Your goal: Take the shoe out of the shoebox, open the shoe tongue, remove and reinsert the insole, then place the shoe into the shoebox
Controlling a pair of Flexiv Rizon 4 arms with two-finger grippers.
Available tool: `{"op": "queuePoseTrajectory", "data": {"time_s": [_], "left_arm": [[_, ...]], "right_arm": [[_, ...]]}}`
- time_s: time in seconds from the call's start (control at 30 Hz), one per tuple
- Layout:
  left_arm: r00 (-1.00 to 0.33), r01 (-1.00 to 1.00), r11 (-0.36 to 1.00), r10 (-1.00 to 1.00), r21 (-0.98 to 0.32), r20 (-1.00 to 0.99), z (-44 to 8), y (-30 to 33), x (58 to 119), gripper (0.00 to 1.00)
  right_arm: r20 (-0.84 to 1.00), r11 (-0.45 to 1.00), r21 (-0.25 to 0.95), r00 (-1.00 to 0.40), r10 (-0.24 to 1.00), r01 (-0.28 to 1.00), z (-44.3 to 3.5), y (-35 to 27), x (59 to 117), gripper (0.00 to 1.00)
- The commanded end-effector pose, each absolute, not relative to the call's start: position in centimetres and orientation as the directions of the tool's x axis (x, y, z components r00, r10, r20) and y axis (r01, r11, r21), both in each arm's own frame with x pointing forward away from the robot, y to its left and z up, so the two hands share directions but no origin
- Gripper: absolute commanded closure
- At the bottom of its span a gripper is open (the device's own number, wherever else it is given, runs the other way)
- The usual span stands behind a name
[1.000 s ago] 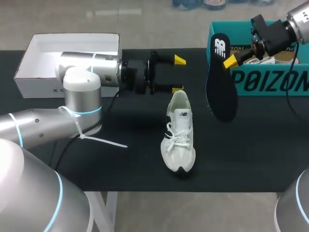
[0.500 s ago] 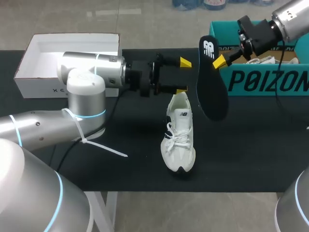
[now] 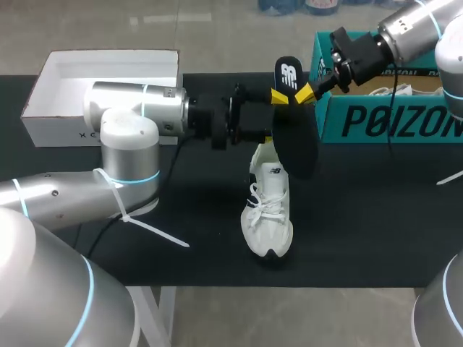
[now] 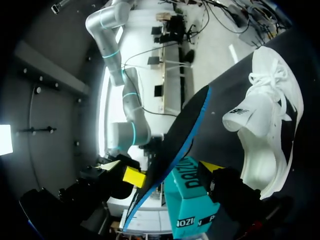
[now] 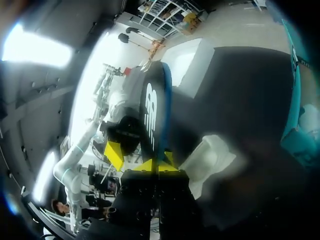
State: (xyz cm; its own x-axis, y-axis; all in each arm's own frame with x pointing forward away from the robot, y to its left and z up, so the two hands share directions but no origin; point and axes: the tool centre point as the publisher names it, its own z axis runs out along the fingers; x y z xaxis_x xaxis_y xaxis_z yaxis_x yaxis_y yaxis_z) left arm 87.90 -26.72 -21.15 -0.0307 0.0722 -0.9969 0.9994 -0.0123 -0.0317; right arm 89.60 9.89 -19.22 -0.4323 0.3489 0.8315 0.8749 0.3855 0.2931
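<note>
A white sneaker [image 3: 269, 210] lies on the black table, toe toward the front edge. My right gripper [image 3: 304, 92] is shut on the heel end of the black insole [image 3: 294, 137], which hangs upright over the sneaker's heel opening. My left gripper [image 3: 273, 116] reaches in from the left and stands open, its fingers on either side of the insole. In the left wrist view the insole [image 4: 175, 145] runs edge-on between the yellow tips of the gripper [image 4: 172, 172], with the sneaker [image 4: 265, 115] beside it. The right wrist view shows its gripper [image 5: 155, 165] clamping the insole [image 5: 155, 107].
The teal shoebox [image 3: 391, 116] stands at the back right, behind my right arm. A white box [image 3: 43, 108] sits at the back left behind my left arm. A white cable tie [image 3: 155, 231] hangs off the left arm over the table.
My right arm has carried the insole leftward, from beside the teal box to between the left gripper's fingers above the sneaker's heel. The left gripper edged slightly right. The sneaker stayed put.
</note>
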Motion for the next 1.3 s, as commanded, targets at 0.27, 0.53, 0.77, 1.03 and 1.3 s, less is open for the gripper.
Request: {"op": "queuePoseTrajectory", "data": {"time_s": [0.27, 0.53, 0.77, 1.03, 1.3], "left_arm": [[-0.014, 1.000, -0.006, 0.076, -0.014, -0.997, -21.5, -26.9, 87.7, 0.56], [-0.007, 1.000, -0.018, 0.073, -0.009, -0.997, -21.6, -27.1, 88.0, 0.83], [-0.008, 1.000, -0.021, 0.066, -0.009, -0.998, -21.7, -27.3, 88.2, 1.00], [-0.006, 1.000, -0.019, 0.065, -0.008, -0.998, -21.7, -27.2, 88.3, 1.00], [-0.019, 1.000, -0.017, 0.075, -0.020, -0.997, -22.0, -26.5, 88.4, 1.00]], "right_arm": [[0.832, 0.393, 0.298, -0.438, 0.340, 0.870, -19.1, 10.7, 90.4, 1.00], [0.833, 0.390, 0.309, -0.444, 0.330, 0.868, -18.7, 10.9, 90.1, 1.00], [0.836, 0.390, 0.314, -0.447, 0.320, 0.866, -18.8, 11.3, 90.0, 1.00], [0.828, 0.398, 0.288, -0.436, 0.354, 0.871, -19.3, 11.6, 90.0, 0.52], [0.788, 0.369, 0.312, -0.456, 0.414, 0.875, -19.7, 9.5, 89.0, 0.00]]}}
